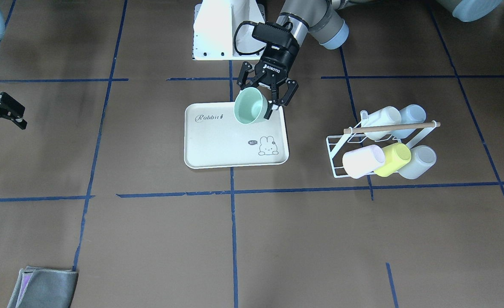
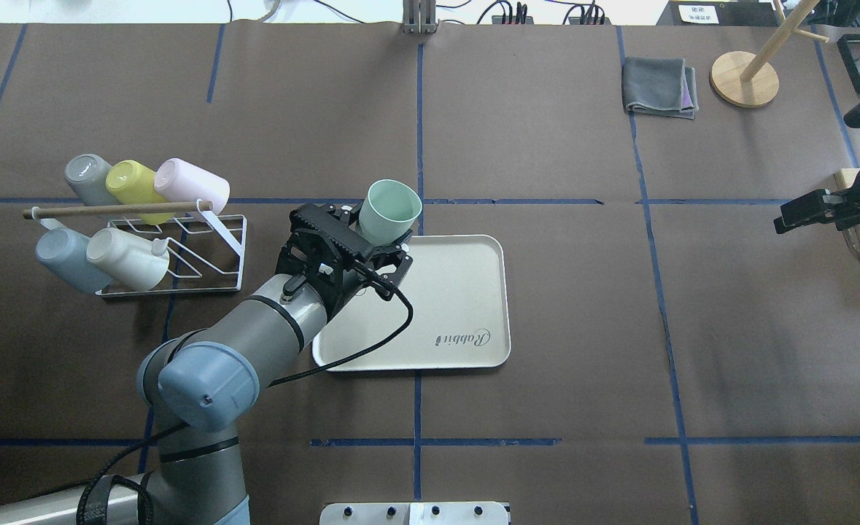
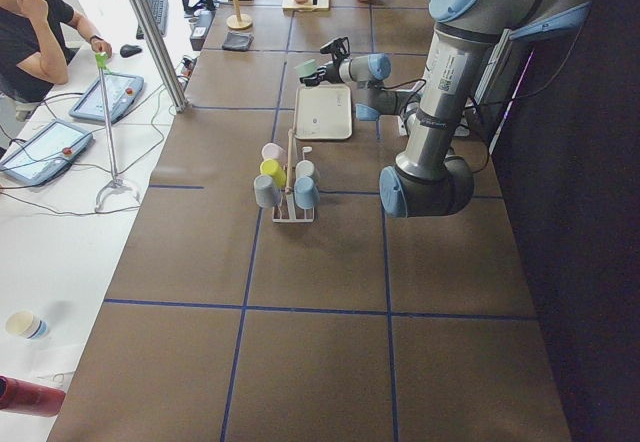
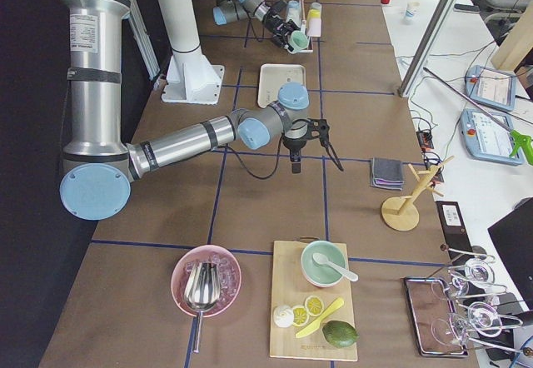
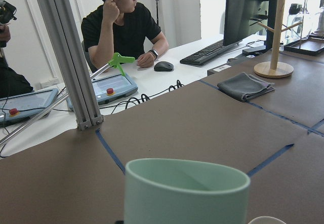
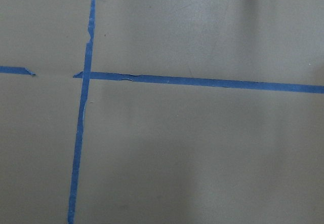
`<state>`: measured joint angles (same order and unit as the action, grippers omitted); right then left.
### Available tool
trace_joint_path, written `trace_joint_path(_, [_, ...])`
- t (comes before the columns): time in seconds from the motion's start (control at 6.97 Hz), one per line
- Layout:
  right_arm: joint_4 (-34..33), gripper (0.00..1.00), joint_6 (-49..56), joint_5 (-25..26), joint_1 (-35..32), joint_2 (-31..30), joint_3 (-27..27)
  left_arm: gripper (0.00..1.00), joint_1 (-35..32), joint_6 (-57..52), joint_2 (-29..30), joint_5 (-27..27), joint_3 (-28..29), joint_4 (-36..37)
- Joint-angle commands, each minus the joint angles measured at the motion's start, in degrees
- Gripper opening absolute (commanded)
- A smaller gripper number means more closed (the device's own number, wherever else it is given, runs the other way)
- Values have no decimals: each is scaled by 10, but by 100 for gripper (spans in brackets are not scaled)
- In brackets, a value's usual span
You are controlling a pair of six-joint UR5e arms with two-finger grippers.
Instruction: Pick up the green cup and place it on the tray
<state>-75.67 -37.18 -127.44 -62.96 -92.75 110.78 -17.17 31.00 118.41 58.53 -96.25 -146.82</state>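
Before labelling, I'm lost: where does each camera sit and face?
Front-facing: across table, facing robot's base; left gripper holds green cup by tray.
Overhead: behind, looking down; left arm.
Exterior left: table's left end; left arm near.
Exterior right: opposite end; right arm near.
Left wrist: forward over green cup; no arm.
Right wrist: down at blue tape; no arm.
Front-facing and overhead share green cup, tray.

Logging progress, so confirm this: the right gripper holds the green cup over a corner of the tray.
Wrong arm. The left gripper holds the green cup over a corner of the tray; the overhead exterior view shows that arm entering on its left.
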Motion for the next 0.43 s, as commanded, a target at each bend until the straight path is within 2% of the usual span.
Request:
trace_joint_path(0.0, [0,100,0,0,-1,-1,0,2,0,-1,27,19,81,-82])
trace_joint_path(0.29, [0,100,0,0,-1,-1,-2,3,6,2,41,18,161,-212])
